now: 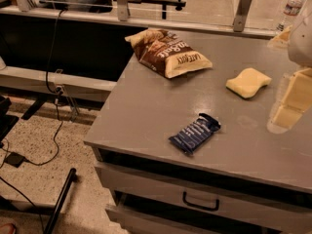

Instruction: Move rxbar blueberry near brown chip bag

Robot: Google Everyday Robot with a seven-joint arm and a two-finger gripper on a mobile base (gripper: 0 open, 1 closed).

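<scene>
The rxbar blueberry, a small flat bar in a dark navy wrapper with pale lettering, lies near the front edge of the grey table. The brown chip bag, puffy with white lettering and tan ends, lies at the table's back left, well apart from the bar. My gripper shows as pale cream parts at the right edge of the view, above the table and to the right of the bar. It holds nothing that I can see.
A pale yellow wavy-edged sponge lies on the table's right part, between the bag and my gripper. A water bottle stands at the back right. Drawers with a dark handle sit below the front edge. Cables lie on the floor to the left.
</scene>
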